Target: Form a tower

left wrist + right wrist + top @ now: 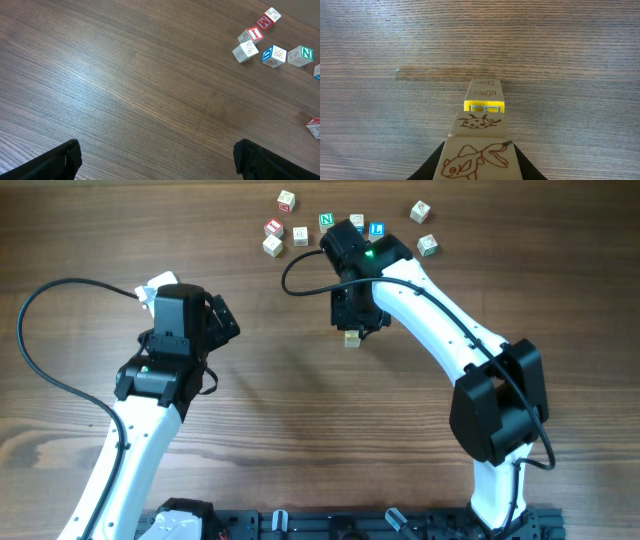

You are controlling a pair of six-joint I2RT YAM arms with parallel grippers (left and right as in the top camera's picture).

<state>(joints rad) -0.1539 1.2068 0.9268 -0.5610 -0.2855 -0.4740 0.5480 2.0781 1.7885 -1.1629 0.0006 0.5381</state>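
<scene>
The brown, fine-grained wooden table [300,442] carries the tower [479,124] near its middle, slightly right of centre. It is a narrow single file of pale, square-edged wooden cubes. The topmost cube has a fish drawn in brown line, the next a ladybird, and a yellow-bordered face shows lower down. The right arm [440,320], white with black joints, reaches far and left over the tower. The black right fingers [432,169] are clamped on the top cube. The left arm [165,370] bends over the left side, with the left fingers [60,160] wide apart above bare wood. Loose cubes [272,246] lie scattered along the far edge.
</scene>
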